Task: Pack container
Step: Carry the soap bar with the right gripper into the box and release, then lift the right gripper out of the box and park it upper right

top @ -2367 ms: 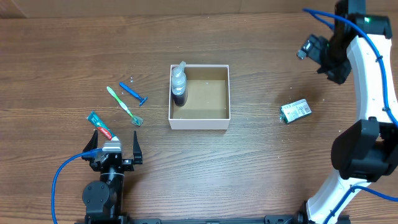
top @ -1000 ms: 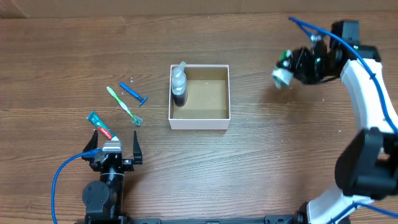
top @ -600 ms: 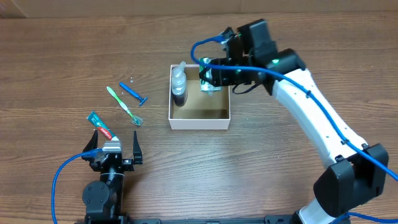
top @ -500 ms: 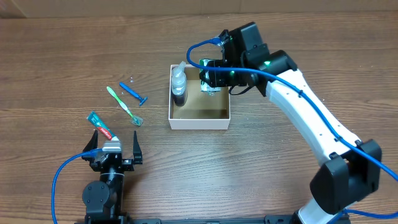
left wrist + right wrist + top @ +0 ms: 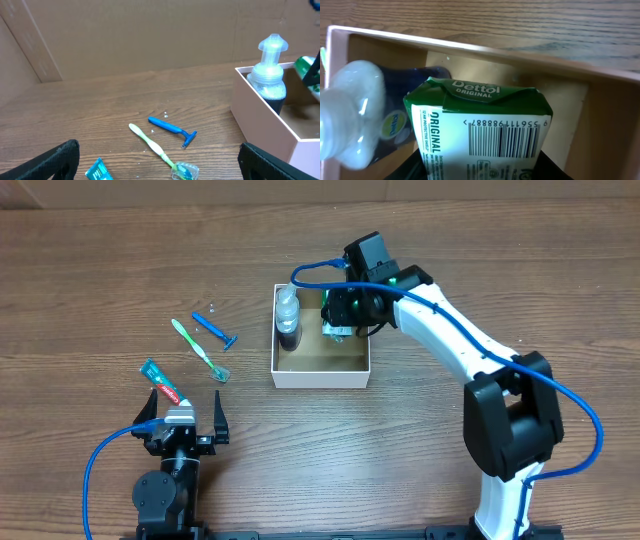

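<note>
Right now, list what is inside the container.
A dark bottle stands against the left wall of the container. The right gripper holds a green soap pack inside it, hiding the floor beneath.

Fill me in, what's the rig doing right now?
It is packing toiletries into the container. The right gripper holds a green Dettol soap pack over the box's inside, next to a bottle standing at its left wall. The left gripper sits open near the table's front edge. A toothbrush, razor and toothpaste lie outside, not yet packed.
</note>
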{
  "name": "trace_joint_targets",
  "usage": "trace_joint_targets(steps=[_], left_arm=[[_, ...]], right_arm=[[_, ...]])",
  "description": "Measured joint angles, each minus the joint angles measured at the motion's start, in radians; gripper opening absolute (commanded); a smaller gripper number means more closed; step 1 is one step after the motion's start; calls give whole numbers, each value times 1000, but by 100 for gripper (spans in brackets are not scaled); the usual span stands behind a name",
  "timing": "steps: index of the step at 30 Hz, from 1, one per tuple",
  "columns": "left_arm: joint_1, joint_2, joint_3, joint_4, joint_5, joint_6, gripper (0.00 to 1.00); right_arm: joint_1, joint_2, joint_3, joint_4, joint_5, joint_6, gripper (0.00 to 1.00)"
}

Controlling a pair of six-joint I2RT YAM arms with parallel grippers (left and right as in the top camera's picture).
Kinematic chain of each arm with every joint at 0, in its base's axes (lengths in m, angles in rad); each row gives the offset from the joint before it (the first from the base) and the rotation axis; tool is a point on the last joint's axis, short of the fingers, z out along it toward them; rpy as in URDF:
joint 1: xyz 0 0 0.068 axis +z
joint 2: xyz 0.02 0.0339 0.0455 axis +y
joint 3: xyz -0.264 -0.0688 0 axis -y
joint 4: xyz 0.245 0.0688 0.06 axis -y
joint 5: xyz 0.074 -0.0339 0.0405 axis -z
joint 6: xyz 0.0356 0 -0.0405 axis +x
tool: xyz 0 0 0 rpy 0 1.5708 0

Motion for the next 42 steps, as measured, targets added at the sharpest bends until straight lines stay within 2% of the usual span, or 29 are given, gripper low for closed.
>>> trace_joint_targets(steps=[6, 7, 9, 10, 22, 28, 30, 33, 36, 42], left_arm=[[0, 0, 0, 0, 0, 0, 100], [0, 0, 0, 0, 0, 0, 100], [0, 0, 0, 0, 0, 0, 100], [0, 0, 0, 0, 0, 0, 100], [0, 0, 0, 0, 0, 0, 100], [0, 0, 0, 0, 0, 0, 100], [0, 0, 0, 0, 0, 0, 100], [0, 0, 0, 0, 0, 0, 100], [0, 0, 0, 0, 0, 0, 100], [0, 0, 0, 0, 0, 0, 100]], right_arm=[[18, 64, 0, 42, -1, 2, 42], [19, 67, 0, 45, 1, 3, 55], [19, 67, 0, 56, -1, 7, 72], [19, 67, 0, 69, -4, 4, 74], [20, 70, 2, 64, -7, 2, 73], [19, 40, 171, -145, 15, 2, 74], [19, -1, 224, -214, 25, 2, 74], [8, -119, 303, -410, 135, 26, 73], [-48, -153, 311, -588, 256, 63, 73], [-141, -150, 166, -601, 317, 109, 73]])
